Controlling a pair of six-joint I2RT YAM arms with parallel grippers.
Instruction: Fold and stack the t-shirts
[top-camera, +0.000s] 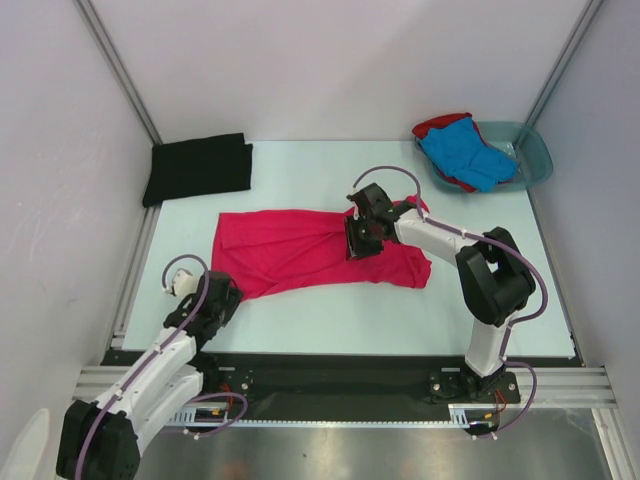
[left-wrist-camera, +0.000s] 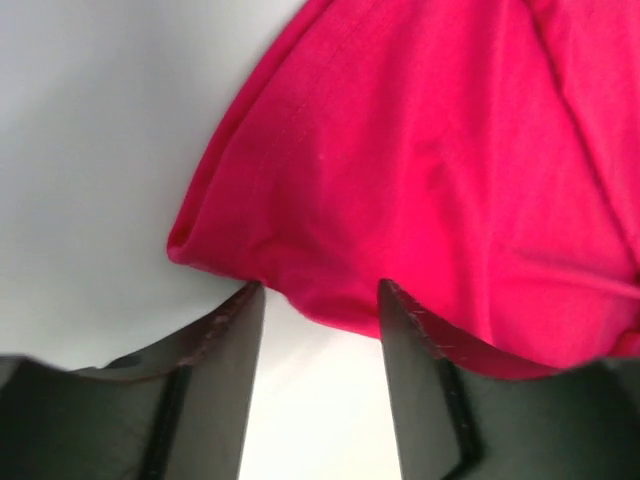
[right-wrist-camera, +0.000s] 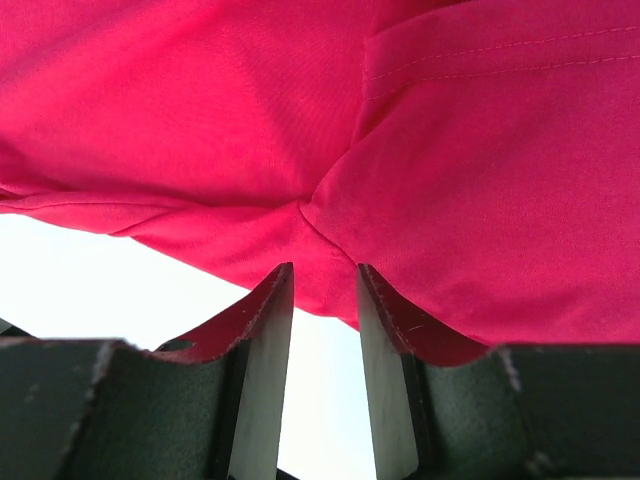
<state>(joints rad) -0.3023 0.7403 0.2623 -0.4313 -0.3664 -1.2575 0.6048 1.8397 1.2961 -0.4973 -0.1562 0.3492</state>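
Magenta-pink t-shirt (top-camera: 300, 250), soft and finely woven, spread creased across the middle of the pale table (top-camera: 330, 315). My right jaws stand part open and empty over it, right of its middle, with creases beside a stitched hem. My left jaws stand released, tips at its rounded near-left fold. Black t-shirt (top-camera: 198, 167) folded in a flat rectangle, far left. Blue t-shirt (top-camera: 468, 152) and red t-shirt (top-camera: 440, 125) crumpled in the translucent teal basin (top-camera: 540, 160), far right
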